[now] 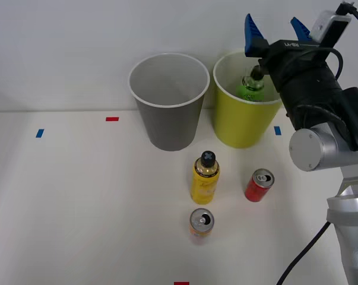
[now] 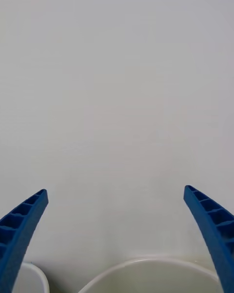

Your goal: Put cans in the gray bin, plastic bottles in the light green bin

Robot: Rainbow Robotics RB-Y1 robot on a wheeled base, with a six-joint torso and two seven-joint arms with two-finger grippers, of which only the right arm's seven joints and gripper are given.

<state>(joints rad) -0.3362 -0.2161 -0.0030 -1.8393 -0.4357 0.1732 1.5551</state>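
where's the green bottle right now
In the front view the green bottle is inside the light green bin, right of the gray bin, just below the open right gripper.

The gray bin (image 1: 168, 113) is mid-gray outside with a white rim and pale inside; the light green bin (image 1: 244, 122) is yellow-green, likewise white-rimmed; inside it the green bottle (image 1: 250, 89) is bright green under a dark cap; the yellow bottle (image 1: 205, 180) is yellow with a printed label and a black cap; the red can (image 1: 259, 186) and the orange-yellow can (image 1: 201, 224) both have silver tops; the counter (image 1: 78, 202) is white, with blue tape marks (image 1: 40, 133) and red tape marks (image 1: 112, 119); the right gripper (image 1: 278, 29) has blue ribbed fingers (image 2: 22, 224) on a black body.
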